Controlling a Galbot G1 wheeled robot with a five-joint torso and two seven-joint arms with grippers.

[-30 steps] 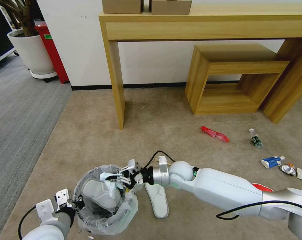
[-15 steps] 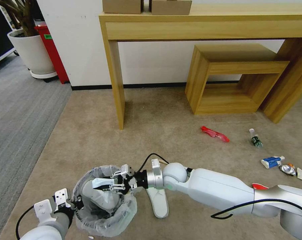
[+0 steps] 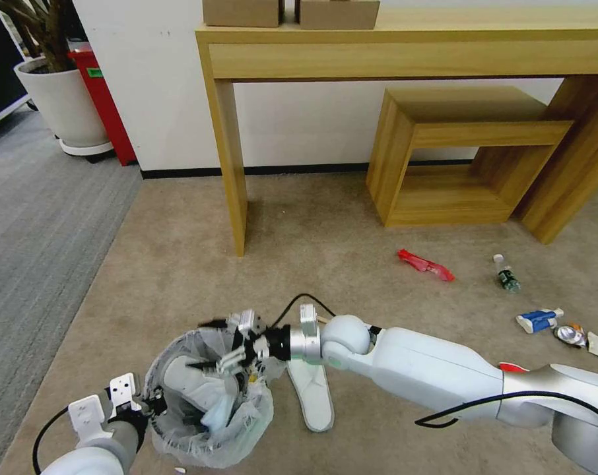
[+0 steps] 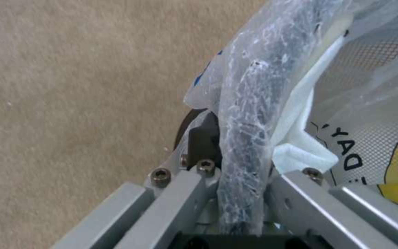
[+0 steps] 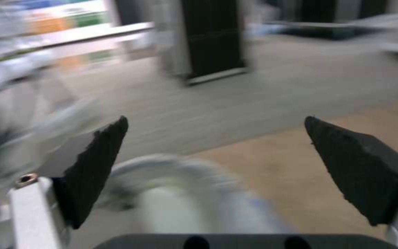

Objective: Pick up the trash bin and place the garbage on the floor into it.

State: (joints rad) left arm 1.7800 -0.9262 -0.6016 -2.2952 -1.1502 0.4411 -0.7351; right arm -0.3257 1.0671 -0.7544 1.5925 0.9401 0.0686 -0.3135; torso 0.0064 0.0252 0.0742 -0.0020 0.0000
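Left gripper [image 3: 155,400] clenched on trash bin [image 3: 206,396] rim, steadying it on carpet. Right gripper [image 3: 228,343] over bin mouth, fingers spread, empty — one slipper [image 3: 197,389] inside, other slipper [image 3: 312,394] just beside bin.

The right arm reaches low across the front of the robot, with its wrist bent and its right tool [image 3: 220,343] held wide open, black fingertips [image 5: 98,162] far apart. The left arm is tucked low on the robot's left side. Its left tool [image 4: 243,193] is squeezed shut on the rim of the trash bin [image 4: 249,114].
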